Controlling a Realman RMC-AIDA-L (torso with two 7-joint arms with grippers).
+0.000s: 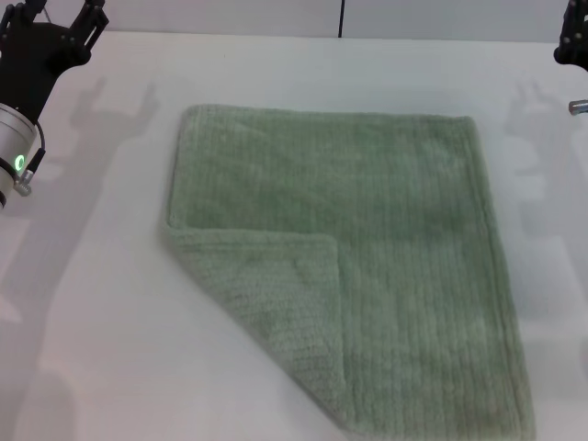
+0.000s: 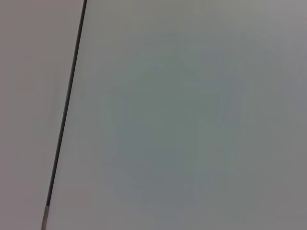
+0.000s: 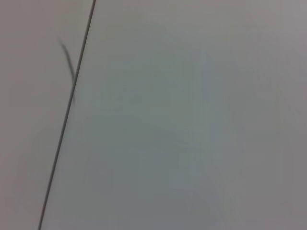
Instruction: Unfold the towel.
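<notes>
The pale sage-green towel (image 1: pixel 367 248) lies flat on the white table (image 1: pixel 92 303) in the head view. Its near-left corner (image 1: pixel 276 294) is folded over onto the cloth as a triangular flap with the ribbed underside up. My left gripper (image 1: pixel 60 23) is raised at the far left, well away from the towel, its fingers spread. Only a dark edge of my right gripper (image 1: pixel 571 41) shows at the far right, apart from the towel. Neither wrist view shows the towel or any fingers.
Both wrist views show only a pale surface with a thin dark seam (image 2: pixel 64 115) (image 3: pixel 67 115). A dark vertical seam (image 1: pixel 342 16) runs behind the table's far edge. Arm shadows fall on the table beside the towel on both sides.
</notes>
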